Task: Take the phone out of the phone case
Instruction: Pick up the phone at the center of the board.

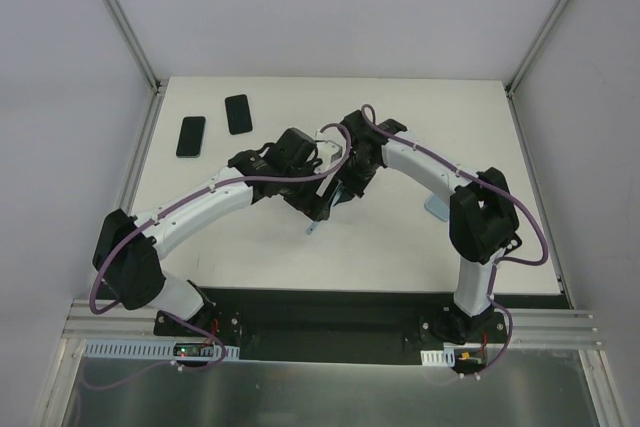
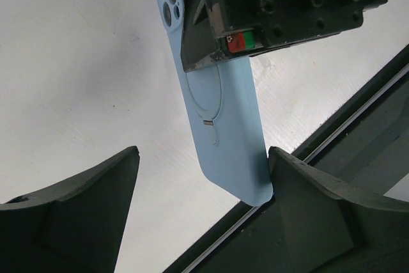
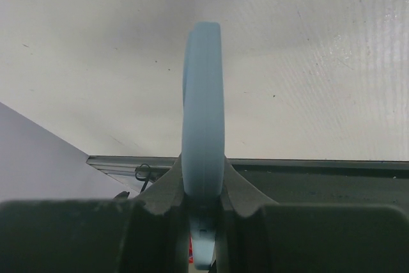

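Left gripper [image 2: 203,153]: spread wide, straddling the lower end of the phone case [image 2: 225,126]; one finger at, or just beside, its bottom corner.
Right gripper [image 3: 203,180]: pressed together on the upper part of the case, pinching it front to back.
Phone case: pale blue, held tilted in the air over the middle of the table [image 1: 400,257]; back with ring mark faces the left wrist camera; dark lenses in the camera cutout; front hidden, so cannot tell what sits inside.
Pale blue piece [image 1: 436,210]: flat on the table beside the right arm, partly hidden.
Dark phones [image 1: 191,136]: two, flat, near each other yet apart, at the far left.
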Controlling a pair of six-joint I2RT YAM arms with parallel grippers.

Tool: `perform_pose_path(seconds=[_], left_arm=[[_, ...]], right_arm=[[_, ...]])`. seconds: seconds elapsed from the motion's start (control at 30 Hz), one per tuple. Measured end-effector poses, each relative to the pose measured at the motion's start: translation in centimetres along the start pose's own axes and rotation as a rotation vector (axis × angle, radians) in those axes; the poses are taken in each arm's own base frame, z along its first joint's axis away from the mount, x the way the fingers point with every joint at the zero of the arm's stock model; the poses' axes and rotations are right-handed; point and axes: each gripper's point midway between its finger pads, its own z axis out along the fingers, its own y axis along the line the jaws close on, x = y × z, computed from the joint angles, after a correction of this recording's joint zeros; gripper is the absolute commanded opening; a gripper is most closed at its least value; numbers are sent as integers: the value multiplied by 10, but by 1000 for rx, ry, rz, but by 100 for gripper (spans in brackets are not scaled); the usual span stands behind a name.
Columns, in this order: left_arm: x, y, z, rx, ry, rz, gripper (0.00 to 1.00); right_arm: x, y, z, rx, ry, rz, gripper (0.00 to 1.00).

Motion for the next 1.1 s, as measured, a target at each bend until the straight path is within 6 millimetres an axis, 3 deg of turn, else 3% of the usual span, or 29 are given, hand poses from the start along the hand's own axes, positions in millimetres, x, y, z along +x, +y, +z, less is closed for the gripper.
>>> perform_pose_path(seconds=[0.27, 0.53, 0.8, 0.93, 1.03, 1.07, 1.1], left_arm=[[-7, -18, 0, 2, -15, 73, 74], [-1, -30, 6, -26, 0, 131, 70], [0, -24, 12, -75, 10, 141, 60], [-2, -25, 14, -78, 14, 156, 46], [-6, -25, 16, -84, 11, 168, 15], [-7, -25, 17, -84, 13, 168, 0], [-7, -27, 18, -82, 14, 173, 0]], right_arm=[[6, -9, -8, 58, 24, 21, 1], [-4, 3, -29, 117, 14, 51, 1], [-6, -12, -15, 227, 57, 88, 1], [-5, -16, -15, 244, 64, 88, 1], [-4, -17, -16, 249, 66, 89, 1], [-5, -16, -15, 245, 63, 93, 1], [-6, -14, -15, 238, 59, 94, 1]])
